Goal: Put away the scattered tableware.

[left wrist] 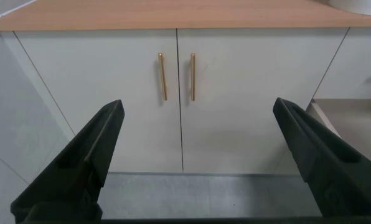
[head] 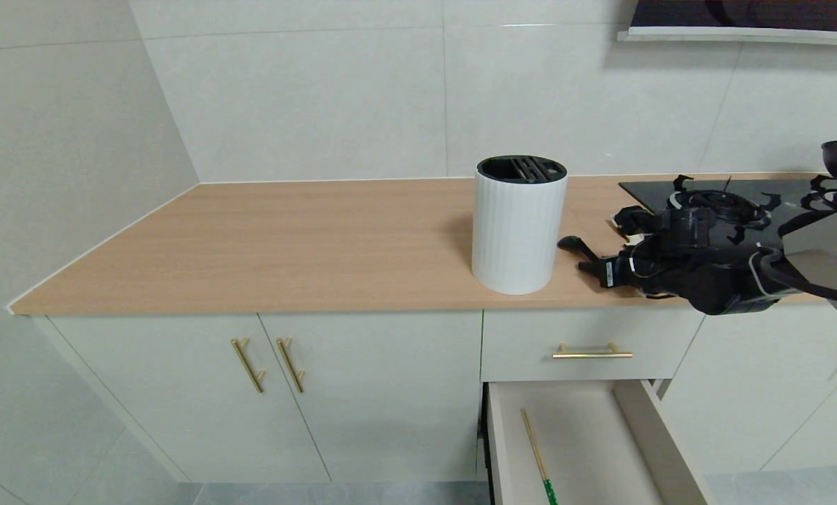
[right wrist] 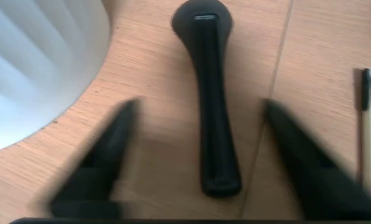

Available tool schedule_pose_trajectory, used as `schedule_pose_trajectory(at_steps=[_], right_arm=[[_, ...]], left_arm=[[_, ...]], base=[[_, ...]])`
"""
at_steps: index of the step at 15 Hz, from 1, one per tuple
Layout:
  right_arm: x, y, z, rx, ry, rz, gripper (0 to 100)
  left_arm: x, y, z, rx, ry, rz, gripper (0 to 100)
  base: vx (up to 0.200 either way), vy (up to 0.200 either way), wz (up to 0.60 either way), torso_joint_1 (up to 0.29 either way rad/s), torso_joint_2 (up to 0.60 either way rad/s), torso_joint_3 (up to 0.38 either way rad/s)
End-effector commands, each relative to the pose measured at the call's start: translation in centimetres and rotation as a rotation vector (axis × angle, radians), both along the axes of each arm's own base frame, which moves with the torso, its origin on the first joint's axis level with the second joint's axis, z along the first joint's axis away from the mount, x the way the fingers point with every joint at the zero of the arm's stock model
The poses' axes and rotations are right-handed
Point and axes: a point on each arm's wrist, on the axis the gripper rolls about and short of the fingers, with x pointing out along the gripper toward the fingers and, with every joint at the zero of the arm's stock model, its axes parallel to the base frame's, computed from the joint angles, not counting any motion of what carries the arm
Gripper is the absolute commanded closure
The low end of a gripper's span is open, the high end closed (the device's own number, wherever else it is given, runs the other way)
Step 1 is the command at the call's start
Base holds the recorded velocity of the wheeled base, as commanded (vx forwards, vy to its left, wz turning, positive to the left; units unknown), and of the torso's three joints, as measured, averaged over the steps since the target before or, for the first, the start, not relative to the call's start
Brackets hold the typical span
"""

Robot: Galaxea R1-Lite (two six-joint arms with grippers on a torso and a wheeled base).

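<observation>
Right of centre in the head view: white ribbed holder (head: pixel 518 235) with a black slotted top, upright on the wooden countertop (head: pixel 285 245). Just right of it, flat on the wood: black utensil handle (head: pixel 574 245), rounded end toward the holder. Right gripper (right wrist: pixel 198 111) low over that handle; straddles it with fingers spread wide, one on each side, both apart from it. Black stove (head: pixel 727 200) behind the gripper, toward the right edge. Lower right of the head view: open drawer (head: pixel 643 435) under the counter, with chopsticks (head: pixel 536 456), green at the near end, lying lengthwise near its left wall. Left gripper (left wrist: pixel 198 107) down in front of the cupboard doors (left wrist: pixel 235 99) with brass handles; fingers wide apart, holding nothing.
</observation>
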Motion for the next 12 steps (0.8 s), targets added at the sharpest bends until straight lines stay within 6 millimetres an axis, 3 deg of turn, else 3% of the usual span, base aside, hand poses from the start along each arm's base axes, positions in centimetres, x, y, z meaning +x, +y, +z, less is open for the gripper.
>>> schedule_pose_trajectory(at_steps=[1,8,11,12], right_arm=[[0.0,0.0,-0.1,0.000,0.004,0.002,100],[-0.1,0.0,0.4,0.002,0.005,-0.001,100],[-2.6,0.9,4.4,0.058,0.095,-0.025,100],[-4.6,1.1,6.9,0.100,0.147,-0.065,100]], left_arm=[[0.0,0.0,0.0,0.000,0.001,0.000,0],[0.0,0.0,0.0,0.000,0.001,0.000,0],[0.0,0.0,0.0,0.000,0.001,0.000,0],[0.0,0.0,0.0,0.000,0.001,0.000,0]], base=[[0.000,0.000,0.00,0.000,0.00,0.000],[0.000,0.000,0.00,0.000,0.00,0.000],[0.000,0.000,0.00,0.000,0.00,0.000],[0.000,0.000,0.00,0.000,0.00,0.000]])
